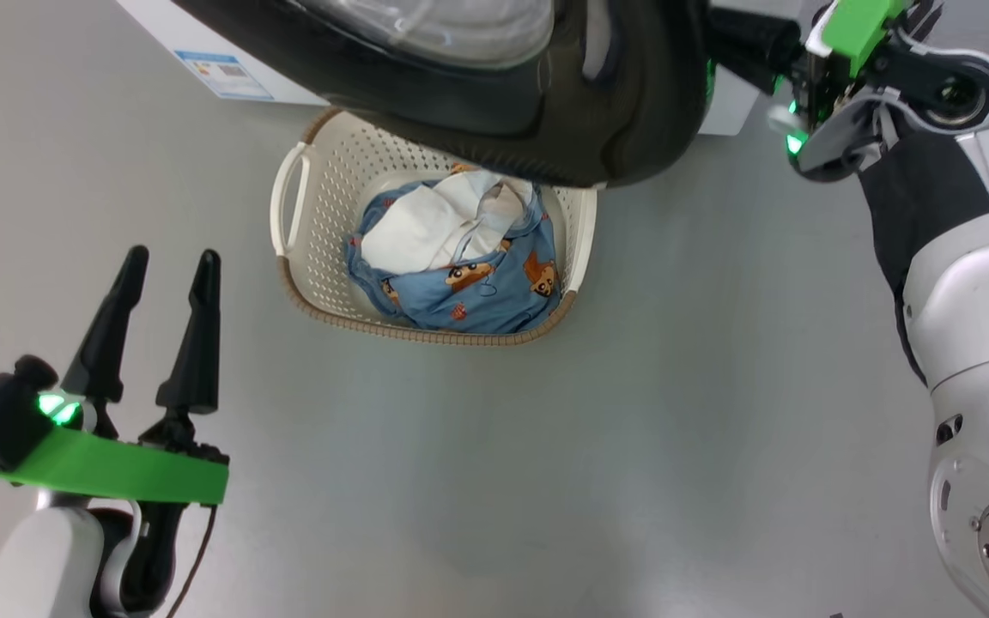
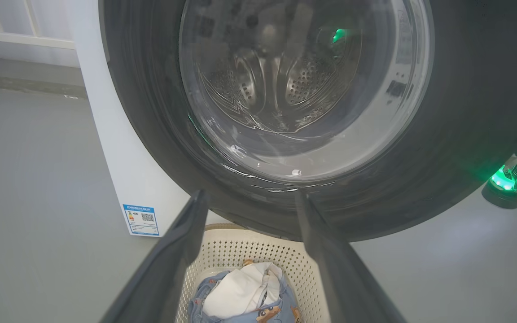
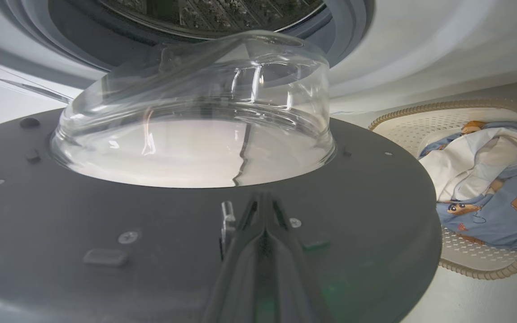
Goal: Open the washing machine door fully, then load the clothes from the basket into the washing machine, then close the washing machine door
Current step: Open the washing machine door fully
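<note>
**Step one in hand: the right pincer (image 3: 262, 199) works the washing machine door (image 1: 546, 112) open.**

The right pincer's fingers are pressed together, holding nothing, with their tips against the door's grey inner face just below the glass bowl. The door stands partway out from the washing machine (image 2: 119, 148) and overhangs the far end of the basket (image 1: 327, 172). The basket sits on the floor (image 1: 546, 481) with the clothes (image 1: 460, 275) heaped inside. The left pincer (image 1: 173, 256) hovers spread wide and empty, near the basket's left handle. As I judge it, the next move is to push the door further round until it clears the basket, and only then reach for the clothes.
</note>
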